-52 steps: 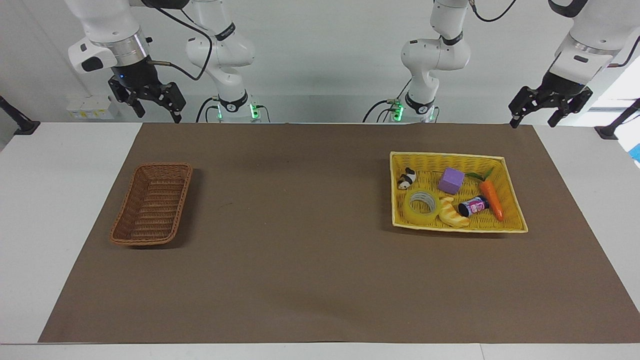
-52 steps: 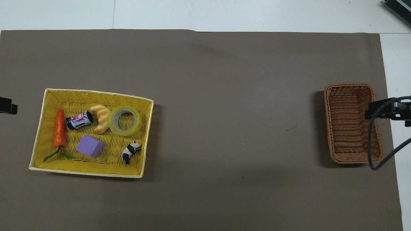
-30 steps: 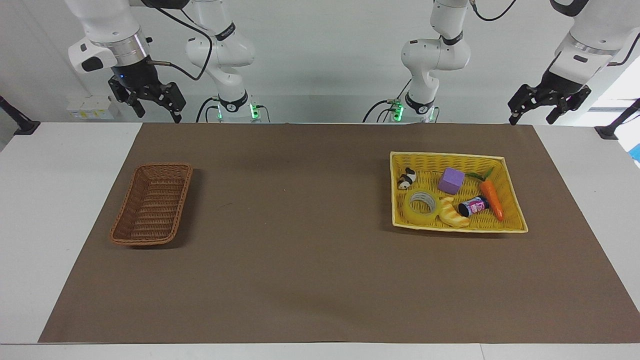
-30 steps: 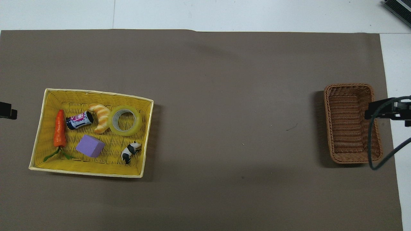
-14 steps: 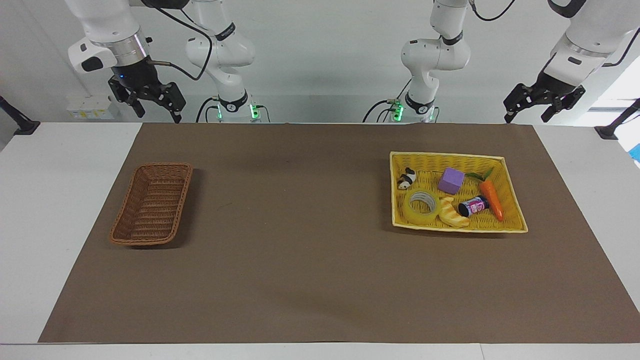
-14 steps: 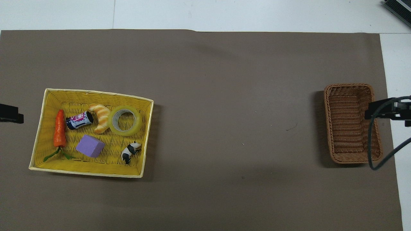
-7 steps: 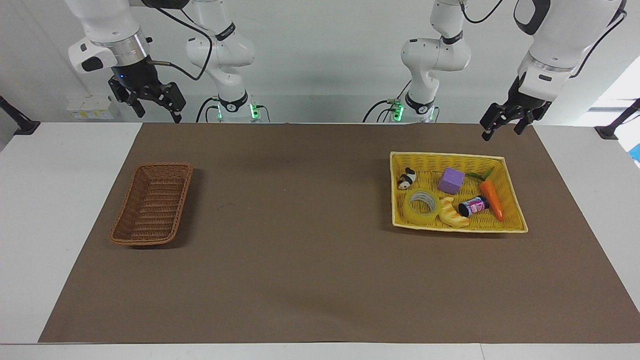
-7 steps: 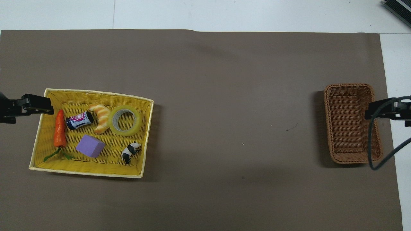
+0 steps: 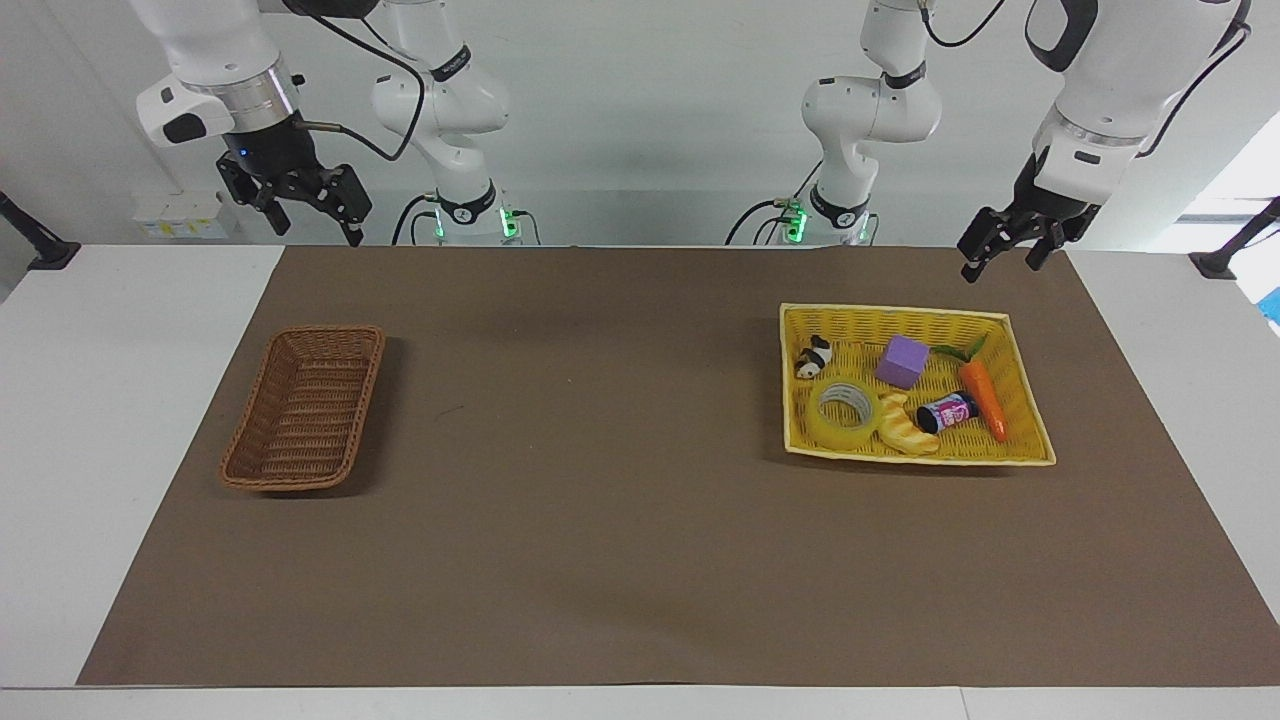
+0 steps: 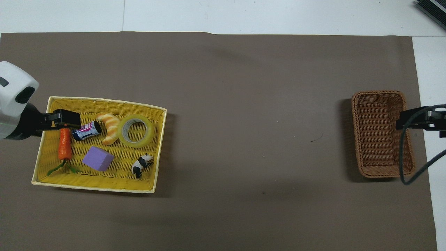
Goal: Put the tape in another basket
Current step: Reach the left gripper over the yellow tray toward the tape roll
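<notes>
The tape (image 9: 835, 432), a translucent yellow roll, lies flat in the yellow basket (image 9: 890, 313), at the basket's end toward the table's middle; it also shows in the overhead view (image 10: 122, 135). The brown wicker basket (image 9: 305, 410) stands empty toward the right arm's end (image 10: 379, 134). My left gripper (image 9: 1000, 262) is open and empty, raised in the air; from above it (image 10: 71, 122) is over the carrot end of the yellow basket (image 10: 104, 101), apart from the tape. My right gripper (image 9: 312, 225) is open and empty, waiting high by the brown basket (image 10: 400, 123).
In the yellow basket with the tape lie a croissant toy (image 10: 109, 127) touching the tape, a small can (image 10: 86, 131), a carrot (image 10: 64, 148), a purple block (image 10: 98, 158) and a panda figure (image 10: 142, 165). A brown mat (image 9: 600, 450) covers the table.
My left gripper has swung in from the table's end and turned, and now hangs over the carrot end of the yellow basket. The right arm and all objects have not moved.
</notes>
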Motion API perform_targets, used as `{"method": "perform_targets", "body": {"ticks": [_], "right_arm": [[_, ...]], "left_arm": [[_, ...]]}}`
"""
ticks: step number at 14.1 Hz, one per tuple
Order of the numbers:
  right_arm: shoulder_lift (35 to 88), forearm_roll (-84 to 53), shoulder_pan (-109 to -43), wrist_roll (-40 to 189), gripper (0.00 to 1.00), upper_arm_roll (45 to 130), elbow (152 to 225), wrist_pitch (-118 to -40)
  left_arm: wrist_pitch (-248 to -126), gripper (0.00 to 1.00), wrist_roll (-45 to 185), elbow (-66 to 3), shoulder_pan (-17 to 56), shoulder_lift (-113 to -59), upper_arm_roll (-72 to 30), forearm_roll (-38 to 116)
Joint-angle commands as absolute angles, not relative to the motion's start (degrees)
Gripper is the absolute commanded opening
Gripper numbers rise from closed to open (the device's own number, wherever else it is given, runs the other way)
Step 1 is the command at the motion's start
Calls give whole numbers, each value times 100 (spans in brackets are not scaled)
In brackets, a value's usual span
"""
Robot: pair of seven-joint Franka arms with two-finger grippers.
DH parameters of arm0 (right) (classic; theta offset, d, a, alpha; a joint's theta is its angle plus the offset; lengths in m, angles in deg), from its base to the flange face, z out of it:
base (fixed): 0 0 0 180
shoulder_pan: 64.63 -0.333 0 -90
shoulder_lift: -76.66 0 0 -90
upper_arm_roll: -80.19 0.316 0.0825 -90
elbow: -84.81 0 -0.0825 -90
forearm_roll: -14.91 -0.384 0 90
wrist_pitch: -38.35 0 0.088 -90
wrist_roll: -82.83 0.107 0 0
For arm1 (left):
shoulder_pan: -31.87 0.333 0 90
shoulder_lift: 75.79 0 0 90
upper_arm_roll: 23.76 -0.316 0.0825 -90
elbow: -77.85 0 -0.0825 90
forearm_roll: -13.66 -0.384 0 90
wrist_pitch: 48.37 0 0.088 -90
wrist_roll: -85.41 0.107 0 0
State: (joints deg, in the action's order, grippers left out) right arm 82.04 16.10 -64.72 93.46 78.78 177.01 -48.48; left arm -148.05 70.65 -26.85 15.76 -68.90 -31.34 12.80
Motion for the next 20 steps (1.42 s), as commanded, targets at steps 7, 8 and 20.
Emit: {"method": "perform_targets", "body": {"ticks": [7,8,20], "right_arm": [[8246,1491,-6402,9285,100,7905,17692,-4760],[8246,1491,-6402,9285,100,7914,17692,-4760],[8255,1491,-6402,9285,100,7914,17692,-4760]], "left_arm": [[-15119,100,6601,-2885,1429,-6770,-3193,1234],[-15233,100,6372,-2911,1429,-6788,-3193,1234],[-17061,100,3893,-3966,1280,-7867,-3202,1225]]}}
